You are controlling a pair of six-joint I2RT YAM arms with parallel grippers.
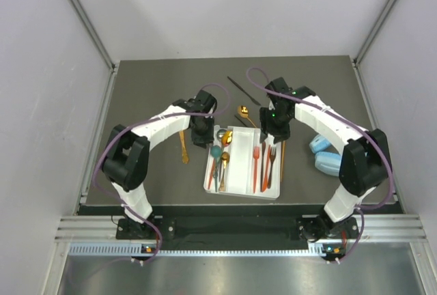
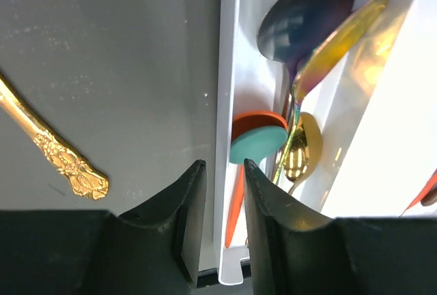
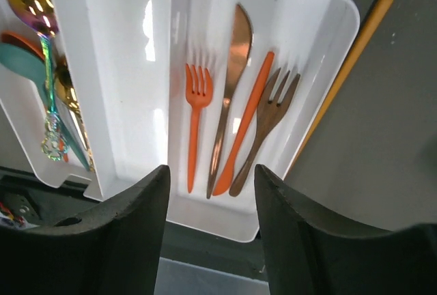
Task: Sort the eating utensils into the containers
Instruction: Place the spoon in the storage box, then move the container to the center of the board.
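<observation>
Fingers of the left gripper are black and wedge-shaped, parted by only a narrow gap and gripping nothing. They hover over the left rim of the white plastic tray. The right gripper hangs wide open and empty above the tray's right compartment, which holds an orange fork, a copper-coloured knife and a brown fork. The left compartment holds glossy spoons, among them an iridescent spoon and a teal round-headed spoon.

Loose on the matte dark table are an ornate gold handle left of the tray, a gold spoon, a dark knife, another thin dark piece, and a yellow stick just beside the tray's right wall.

Likely risks:
- The loose pieces look thin, hard and slick and lie flat, so fingertips may skid off them.
- The yellow stick leaves little room for a finger on the wall side.
- The tray looks light, and the left fingers so close to its rim could nudge it.
</observation>
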